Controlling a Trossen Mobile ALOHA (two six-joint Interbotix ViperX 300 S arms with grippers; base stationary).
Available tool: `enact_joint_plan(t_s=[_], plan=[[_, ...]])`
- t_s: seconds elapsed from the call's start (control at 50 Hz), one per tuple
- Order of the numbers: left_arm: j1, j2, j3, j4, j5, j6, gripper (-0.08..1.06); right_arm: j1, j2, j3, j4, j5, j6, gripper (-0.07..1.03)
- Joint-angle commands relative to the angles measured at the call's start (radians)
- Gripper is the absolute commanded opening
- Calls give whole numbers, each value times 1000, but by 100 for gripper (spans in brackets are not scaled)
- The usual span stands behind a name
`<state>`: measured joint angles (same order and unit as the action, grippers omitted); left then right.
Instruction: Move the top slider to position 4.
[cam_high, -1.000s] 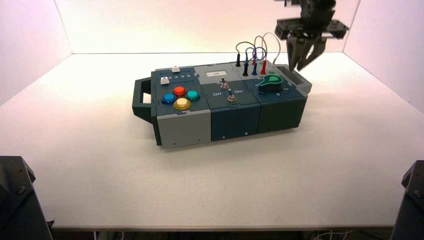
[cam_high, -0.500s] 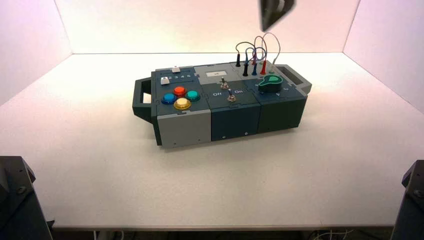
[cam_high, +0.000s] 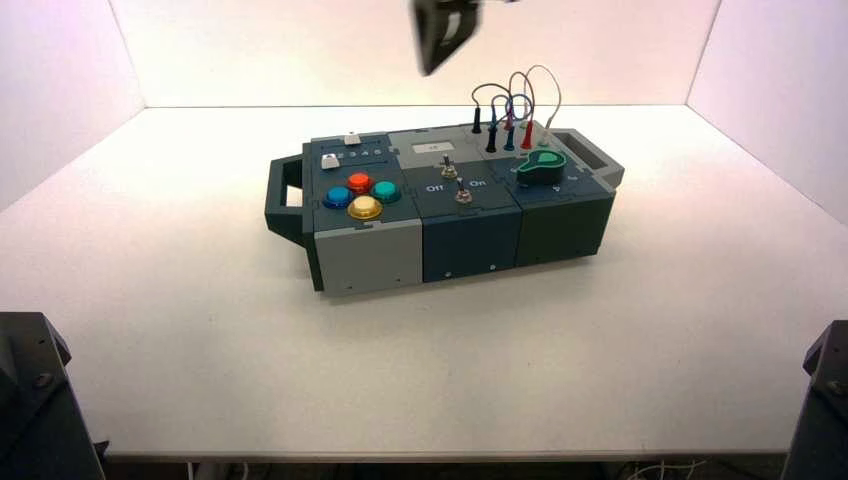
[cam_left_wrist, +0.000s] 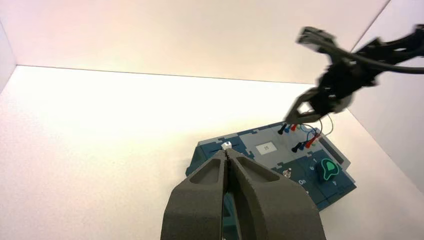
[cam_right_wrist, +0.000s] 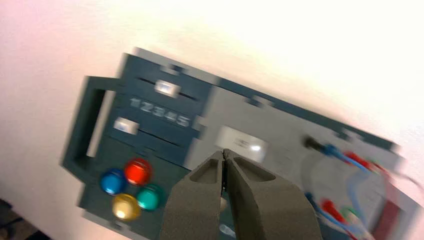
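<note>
The top slider is a tiny white knob at the back left of the box. It also shows in the right wrist view, about mid-track above the row of white digits. The digit 4 is second from the row's end. My right gripper hangs high above the back of the box. In its own view the jaws are shut and empty. My left gripper is shut and empty, held far off the box's handle end.
A squarer white slider sits below the digits. Beside it are several coloured push-buttons, two toggle switches, a green knob and looped wires. The box has a handle at its left end.
My right gripper has swept left, from above the box's right end and wires to high above its back middle. The box and the sliders have not moved.
</note>
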<state>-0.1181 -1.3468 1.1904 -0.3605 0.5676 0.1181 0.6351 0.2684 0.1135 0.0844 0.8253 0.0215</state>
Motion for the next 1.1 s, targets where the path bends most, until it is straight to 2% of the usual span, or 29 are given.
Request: enact_joint_plan(t_s=[0.02, 0.14, 0.36, 0.64, 1.1], plan=[[5, 11, -17, -2, -5, 3, -3, 46, 29, -107, 12, 23, 5, -2], [5, 9, -17, -2, -5, 3, -3, 80, 87, -189, 12, 61, 3, -2], [5, 9, -17, -2, -5, 3, -3, 127, 160, -287, 15, 107, 5, -2], [5, 9, -17, -2, -5, 3, -3, 144, 224, -316, 44, 120, 5, -2], [5, -3, -15, -2, -5, 3, -3, 144, 293, -371, 43, 124, 5, -2]])
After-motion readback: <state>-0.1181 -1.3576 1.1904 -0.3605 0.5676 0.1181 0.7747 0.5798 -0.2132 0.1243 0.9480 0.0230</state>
